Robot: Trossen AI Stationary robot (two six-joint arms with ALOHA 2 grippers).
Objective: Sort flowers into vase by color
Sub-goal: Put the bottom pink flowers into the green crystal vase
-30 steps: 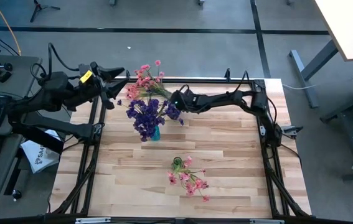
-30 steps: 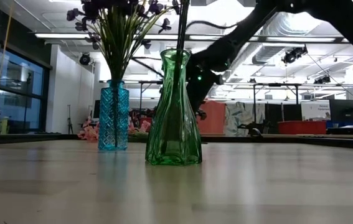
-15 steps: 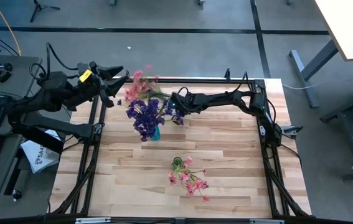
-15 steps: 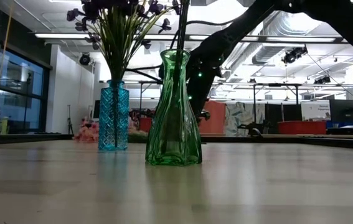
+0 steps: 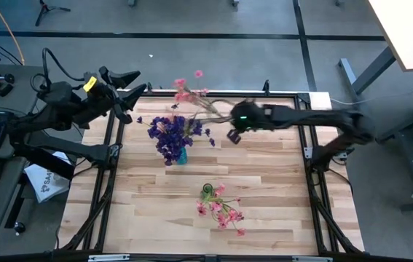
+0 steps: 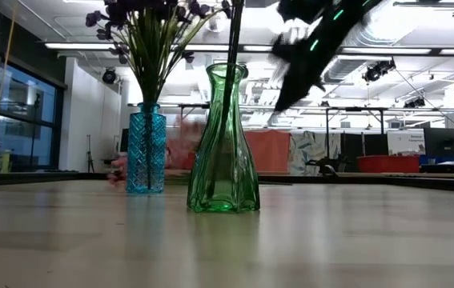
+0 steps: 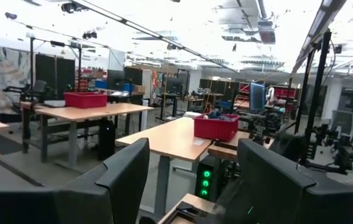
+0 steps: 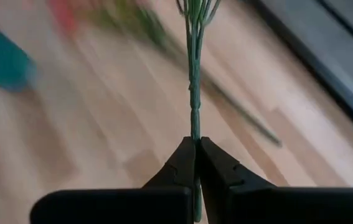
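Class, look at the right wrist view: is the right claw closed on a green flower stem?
Yes: the right claw has both fingers pinched shut on the thin green stem running straight out between them.

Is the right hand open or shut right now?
Shut. The right hand has its two fingers pressed together on a thin green flower stem.

Only one piece of text shows. In the high view a white bag [image 5: 44, 183] lies on the floor beside the left edge of the tabletop [image 5: 264, 182]; it carries dark letters, about "SA", the rest is hidden. Nothing else is readable.
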